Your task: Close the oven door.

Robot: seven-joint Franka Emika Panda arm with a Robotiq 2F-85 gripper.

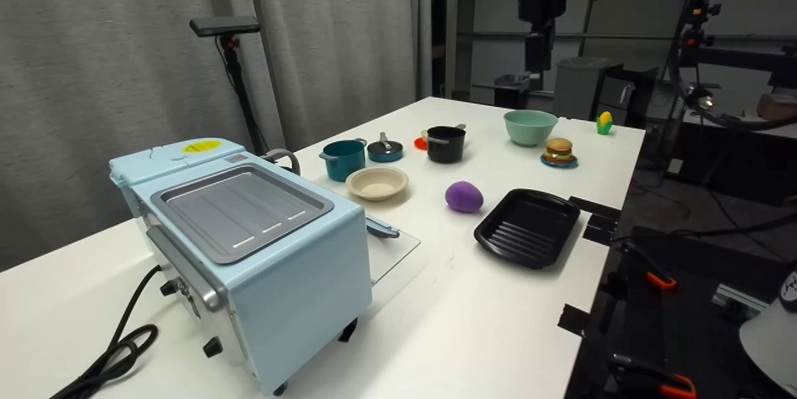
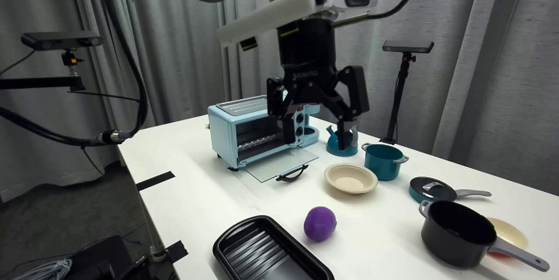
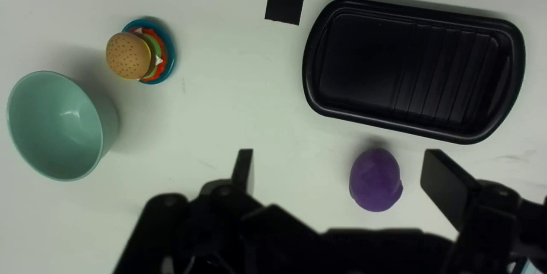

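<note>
Your jaws are hanging wide apart; the glass door is lying open before the toaster oven, probably feeling light, rigid, slippery, fragile, so you should be taking its curved handle.

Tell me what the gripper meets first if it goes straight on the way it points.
Pointing down, the gripper would likely meet the white tabletop, near the purple toy; depth is unclear, so it might brush that toy.

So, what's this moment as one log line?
oven door: open, lowered | gripper: open, empty, above table | contact: none | closing door: not done
</note>
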